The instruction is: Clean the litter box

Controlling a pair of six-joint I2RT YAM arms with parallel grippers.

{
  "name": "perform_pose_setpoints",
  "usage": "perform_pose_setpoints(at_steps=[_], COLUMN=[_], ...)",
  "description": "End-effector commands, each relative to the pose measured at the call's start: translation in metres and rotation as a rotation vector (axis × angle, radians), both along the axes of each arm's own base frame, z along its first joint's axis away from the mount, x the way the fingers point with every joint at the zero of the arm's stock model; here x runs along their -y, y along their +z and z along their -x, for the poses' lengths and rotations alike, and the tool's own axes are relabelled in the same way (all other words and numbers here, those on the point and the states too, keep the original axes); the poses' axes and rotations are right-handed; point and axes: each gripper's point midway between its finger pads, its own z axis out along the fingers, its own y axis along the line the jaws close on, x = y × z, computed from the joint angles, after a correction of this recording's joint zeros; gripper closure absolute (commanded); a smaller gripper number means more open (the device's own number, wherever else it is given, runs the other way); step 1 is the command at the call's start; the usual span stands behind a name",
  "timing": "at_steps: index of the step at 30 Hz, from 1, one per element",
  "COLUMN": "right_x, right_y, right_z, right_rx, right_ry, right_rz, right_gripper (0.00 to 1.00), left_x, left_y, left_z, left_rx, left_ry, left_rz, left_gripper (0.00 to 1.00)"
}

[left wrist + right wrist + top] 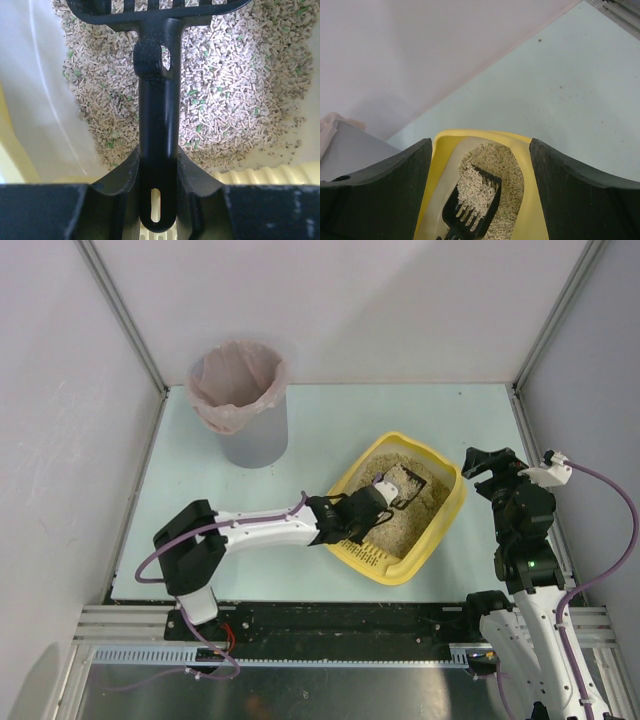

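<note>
Left gripper closed narrowly on the black scoop's handle, above the litter.
The scoop head carries pellets inside the yellow litter box, centre-right of the overhead frame. The right gripper hangs wide open and empty by the box's right rim.

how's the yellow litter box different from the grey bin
The litter box is yellow, shallow and roughly rectangular; the bin is grey, tall and round. The litter box holds sandy litter and a black scoop; the bin is lined with a pink bag. The litter box sits right of centre; the bin stands far left. Both are open-topped and rest on the table.
</note>
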Motion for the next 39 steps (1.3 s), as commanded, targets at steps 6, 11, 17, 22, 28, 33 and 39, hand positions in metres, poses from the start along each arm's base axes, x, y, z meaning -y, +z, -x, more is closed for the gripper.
perform_pose_setpoints(at_steps=[6, 11, 17, 22, 28, 33, 39], right_x=[0.001, -0.001, -0.001, 0.0, -0.001, -0.001, 0.005], right_y=[0.008, 0.007, 0.008, 0.011, 0.012, 0.011, 0.011], right_z=[-0.001, -0.003, -0.003, 0.0, 0.0, 0.001, 0.004], right_rx=[0.03, 0.028, 0.031, 0.041, 0.046, 0.042, 0.041], right_ry=[-0.005, 0.002, 0.006, 0.001, 0.005, 0.002, -0.02], right_rz=[-0.004, -0.01, -0.011, -0.016, -0.024, -0.015, 0.006], right_gripper=[0.16, 0.16, 0.16, 0.16, 0.16, 0.17, 0.17], left_x=[-0.01, -0.016, -0.023, -0.026, -0.02, -0.029, -0.023], left_y=[0.05, 0.056, 0.063, 0.067, 0.072, 0.074, 0.064], left_z=[0.019, 0.02, 0.013, 0.02, 0.03, 0.026, 0.036], left_rx=[0.011, 0.032, 0.096, 0.114, 0.096, 0.106, 0.065], left_ry=[-0.088, -0.11, -0.099, -0.131, -0.181, -0.157, -0.214], left_rz=[0.018, 0.007, -0.018, -0.02, 0.017, 0.018, 0.014], left_gripper=[1.0, 1.0, 1.0, 1.0, 1.0, 1.0, 1.0])
